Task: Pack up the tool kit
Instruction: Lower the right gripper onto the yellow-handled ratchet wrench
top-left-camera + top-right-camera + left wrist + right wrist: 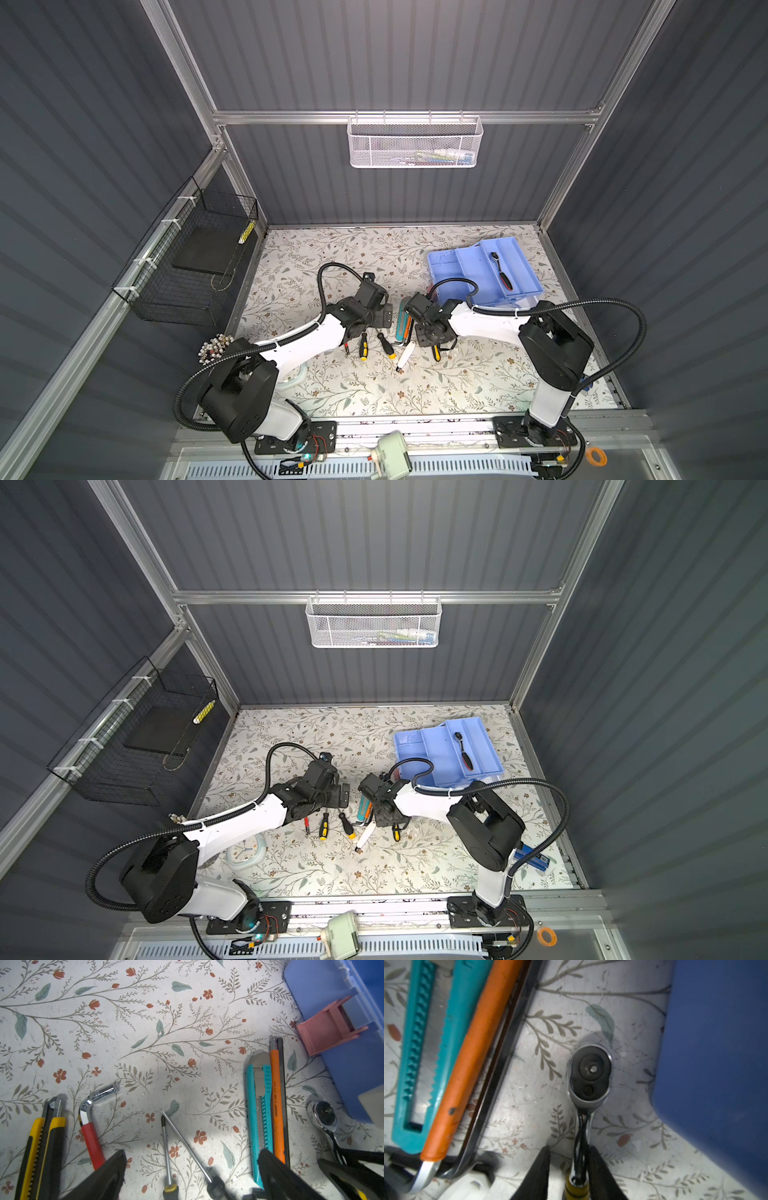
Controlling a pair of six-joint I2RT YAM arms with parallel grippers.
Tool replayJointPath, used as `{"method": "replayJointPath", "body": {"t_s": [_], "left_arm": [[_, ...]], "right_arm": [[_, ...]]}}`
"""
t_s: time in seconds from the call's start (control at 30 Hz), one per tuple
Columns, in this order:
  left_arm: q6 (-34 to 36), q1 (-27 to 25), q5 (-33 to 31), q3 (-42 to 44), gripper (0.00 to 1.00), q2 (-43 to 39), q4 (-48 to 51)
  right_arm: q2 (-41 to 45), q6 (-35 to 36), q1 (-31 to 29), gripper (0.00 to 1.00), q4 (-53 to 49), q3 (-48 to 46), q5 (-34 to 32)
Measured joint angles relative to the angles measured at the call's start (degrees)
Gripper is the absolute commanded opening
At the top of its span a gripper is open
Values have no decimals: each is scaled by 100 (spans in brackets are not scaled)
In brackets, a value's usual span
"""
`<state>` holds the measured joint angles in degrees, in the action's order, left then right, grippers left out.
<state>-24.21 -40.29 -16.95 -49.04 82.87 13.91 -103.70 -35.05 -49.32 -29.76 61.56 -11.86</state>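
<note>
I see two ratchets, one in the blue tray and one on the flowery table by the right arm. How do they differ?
The tray ratchet lies in the blue tray; the table ratchet lies on the floral table. The tray ratchet's handle is black and red; the table ratchet's is yellow and black. Only the table ratchet sits between the fingers of the right pincer; nothing touches the tray ratchet. Both have a rounded head.

Grey ribbed walls (395,54) enclose a floral tabletop (353,386).
</note>
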Motion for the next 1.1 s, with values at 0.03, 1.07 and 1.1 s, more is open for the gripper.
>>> {"method": "replayJointPath", "body": {"t_s": [0.03, 1.07, 1.1], "left_arm": [[0, 0, 0, 0, 100, 0, 0], [24, 2, -4, -160, 100, 66, 85], [28, 9, -7, -208, 100, 96, 109]], "right_arm": [[-2, 2, 0, 23, 15, -4, 15], [1145, 407, 232, 0, -337, -162, 350], [1202, 428, 256, 0, -376, -96, 356]]}}
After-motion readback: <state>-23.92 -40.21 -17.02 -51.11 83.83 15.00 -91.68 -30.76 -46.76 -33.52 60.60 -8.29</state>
